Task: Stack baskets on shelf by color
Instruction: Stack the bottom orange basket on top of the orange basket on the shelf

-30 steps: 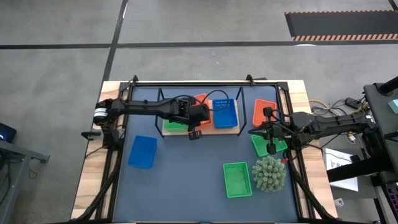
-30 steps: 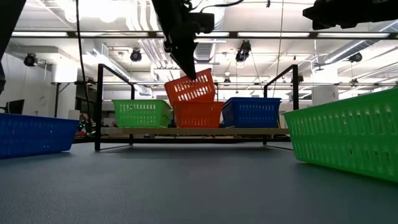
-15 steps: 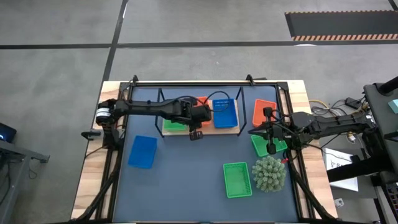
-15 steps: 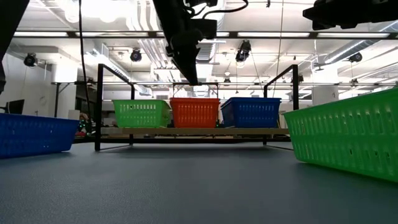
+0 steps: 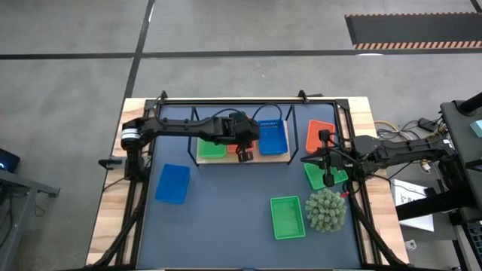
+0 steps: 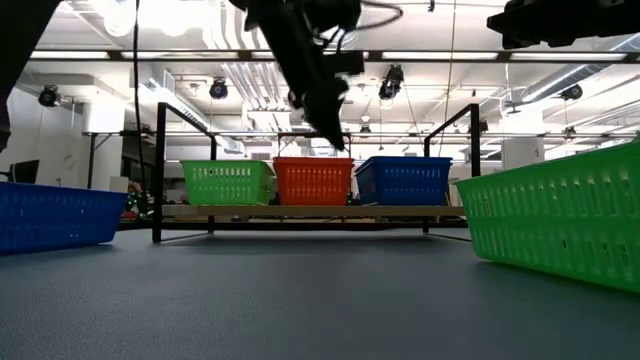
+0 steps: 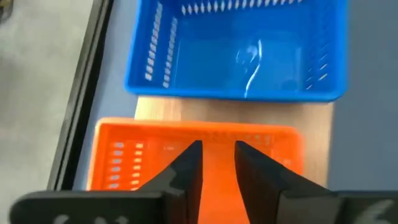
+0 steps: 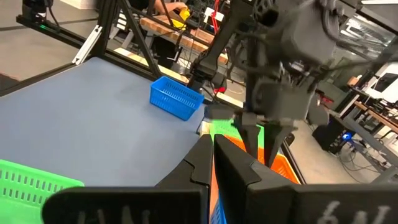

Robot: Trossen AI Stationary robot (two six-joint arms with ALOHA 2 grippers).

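The mat (image 5: 226,211) carries the shelf (image 5: 242,156) at its far edge, where a green basket (image 6: 226,182), an orange basket (image 6: 313,180) and a blue basket (image 6: 403,180) sit side by side, nothing showing inside them. Loose on the mat: a second blue basket (image 5: 172,183) at left, a near green one (image 5: 288,217) beside the plant ball (image 5: 325,210), and an orange one (image 5: 320,136) far right.

The left gripper (image 7: 216,163) hangs over the shelf's orange basket, jaws slightly spread and empty; a second ago that basket was tilted in its grip, and now it sits level. The right gripper (image 5: 328,181) waits at right, jaws pressed together, unchanged.
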